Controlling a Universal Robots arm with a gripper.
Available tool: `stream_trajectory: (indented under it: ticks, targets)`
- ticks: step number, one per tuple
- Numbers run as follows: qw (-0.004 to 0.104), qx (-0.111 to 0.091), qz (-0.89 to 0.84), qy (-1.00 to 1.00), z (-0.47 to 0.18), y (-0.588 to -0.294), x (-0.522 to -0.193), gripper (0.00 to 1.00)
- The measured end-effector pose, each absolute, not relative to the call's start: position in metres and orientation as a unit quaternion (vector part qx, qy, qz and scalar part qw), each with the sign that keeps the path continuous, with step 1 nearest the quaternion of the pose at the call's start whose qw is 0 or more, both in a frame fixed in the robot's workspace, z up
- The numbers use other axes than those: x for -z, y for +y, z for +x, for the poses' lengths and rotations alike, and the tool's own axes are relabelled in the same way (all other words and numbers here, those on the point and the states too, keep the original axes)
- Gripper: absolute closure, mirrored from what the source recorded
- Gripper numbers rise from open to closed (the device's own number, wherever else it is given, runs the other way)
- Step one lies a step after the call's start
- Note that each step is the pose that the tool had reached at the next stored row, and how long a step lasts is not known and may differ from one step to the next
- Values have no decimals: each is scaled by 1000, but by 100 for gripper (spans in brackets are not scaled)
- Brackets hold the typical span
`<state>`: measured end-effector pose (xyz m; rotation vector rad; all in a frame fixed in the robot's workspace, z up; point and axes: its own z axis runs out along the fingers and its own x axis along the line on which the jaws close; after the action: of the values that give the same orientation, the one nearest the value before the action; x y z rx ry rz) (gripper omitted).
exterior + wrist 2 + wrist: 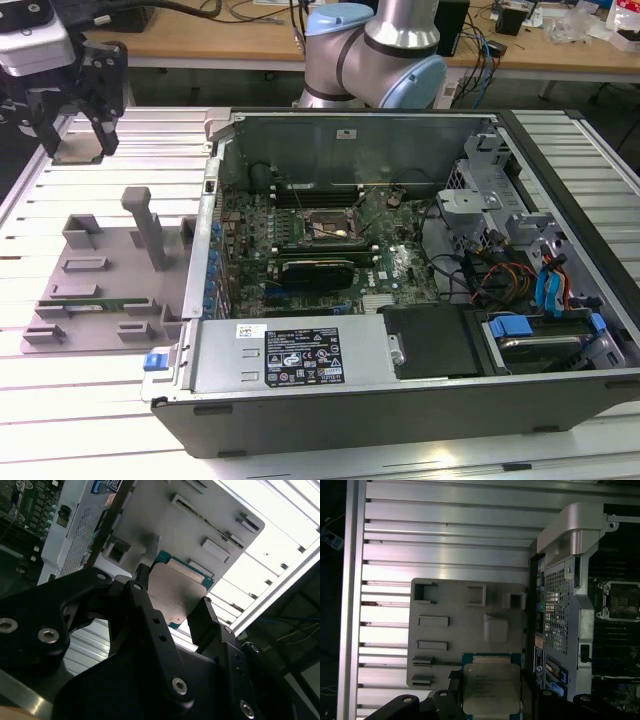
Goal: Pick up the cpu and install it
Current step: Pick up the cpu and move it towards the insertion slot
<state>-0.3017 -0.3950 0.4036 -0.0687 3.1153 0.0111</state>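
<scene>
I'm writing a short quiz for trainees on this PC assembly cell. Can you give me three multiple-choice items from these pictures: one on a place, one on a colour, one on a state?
1. In the exterior view, the grey tray lies:
A) on the exterior view's left of the computer case
B) inside the case
C) on the exterior view's right of the case

2. The edge around the cpu is:
A) red
B) green
C) yellow

3. The gripper is:
A) open and empty
B) shut on a cable
C) shut on the cpu

Answers:
1 A, the tray sits outside the case's wall on that side.
2 B, both wrist views show a green rim around the silver top.
3 C, it clamps the chip's opposite edges.
</scene>
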Motion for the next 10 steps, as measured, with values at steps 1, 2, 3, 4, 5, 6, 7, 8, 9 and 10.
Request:
stream_trajectory:
  ticks: [1, 2, 3, 4, 5, 6, 7, 8, 9, 10]
  targets:
    - [13, -4, -22, 1000, -298, -395, -404, 45]
    - [13, -4, -22, 1000, -295, -395, -404, 45]
    - [13, -4, -22, 1000, -294, -395, -404, 45]
    - [13, -4, -22, 1000, -290, -395, -404, 45]
    - [13, -4, -22, 1000, -287, -395, -403, 45]
    - [13, -4, -22, 1000, -284, -395, -404, 45]
    - [13, -4, -22, 1000, -282, -395, -404, 45]
    - [13, -4, -22, 1000, -279, -395, -404, 45]
    - [13, -4, -22, 1000, -276, -395, -404, 45]
    - [13, -4, -22, 1000, -272, -395, -404, 45]
